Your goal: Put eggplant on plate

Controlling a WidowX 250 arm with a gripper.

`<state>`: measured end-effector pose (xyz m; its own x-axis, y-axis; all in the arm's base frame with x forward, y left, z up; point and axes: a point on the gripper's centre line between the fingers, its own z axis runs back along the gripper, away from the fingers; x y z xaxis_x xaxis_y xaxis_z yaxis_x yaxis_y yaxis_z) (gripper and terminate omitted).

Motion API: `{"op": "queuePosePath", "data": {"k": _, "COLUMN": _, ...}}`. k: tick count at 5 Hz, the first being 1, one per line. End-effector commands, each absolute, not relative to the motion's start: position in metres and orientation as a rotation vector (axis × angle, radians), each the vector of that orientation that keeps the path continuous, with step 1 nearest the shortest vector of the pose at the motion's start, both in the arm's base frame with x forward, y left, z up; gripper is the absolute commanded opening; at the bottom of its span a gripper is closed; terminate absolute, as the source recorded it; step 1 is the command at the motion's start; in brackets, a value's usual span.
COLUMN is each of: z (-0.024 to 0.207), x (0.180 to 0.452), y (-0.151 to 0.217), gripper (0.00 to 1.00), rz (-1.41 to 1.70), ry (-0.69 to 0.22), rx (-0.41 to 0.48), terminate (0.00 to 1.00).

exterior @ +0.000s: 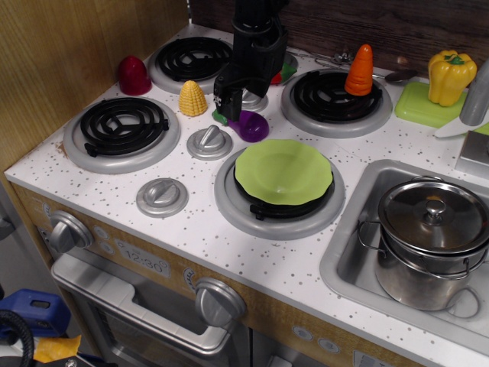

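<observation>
We see the eggplant (250, 125) lying flat between the plate (283, 170) and the desk's (229, 245) back edge, stem toward the left edge, our gripper (231, 102) spread over its stem end.

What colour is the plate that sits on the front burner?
The plate is lime green, plain, with no pattern. The only view, observation.image, shows it clearly.
</observation>
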<state>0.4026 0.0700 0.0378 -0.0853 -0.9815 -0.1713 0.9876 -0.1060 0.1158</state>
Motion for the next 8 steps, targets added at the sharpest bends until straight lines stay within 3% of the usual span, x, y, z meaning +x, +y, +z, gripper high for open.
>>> {"op": "queuePosePath", "data": {"k": 1, "z": 0.056, "x": 0.412, "y": 0.065, "gripper": 1.00, "rz": -1.671, "ry": -0.034, "rx": 0.275, "terminate": 0.00}}
{"op": "queuePosePath", "data": {"k": 3, "z": 0.042, "x": 0.412, "y": 0.066, "gripper": 1.00, "rz": -1.671, "ry": -0.052, "rx": 0.208, "terminate": 0.00}}
{"op": "queuePosePath", "data": {"k": 7, "z": 0.018, "x": 0.416, "y": 0.067, "gripper": 1.00, "rz": -1.668, "ry": -0.107, "rx": 0.216, "terminate": 0.00}}
{"op": "queuePosePath", "data": {"k": 8, "z": 0.012, "x": 0.418, "y": 0.069, "gripper": 0.00, "rz": -1.651, "ry": -0.106, "rx": 0.224, "terminate": 0.00}}
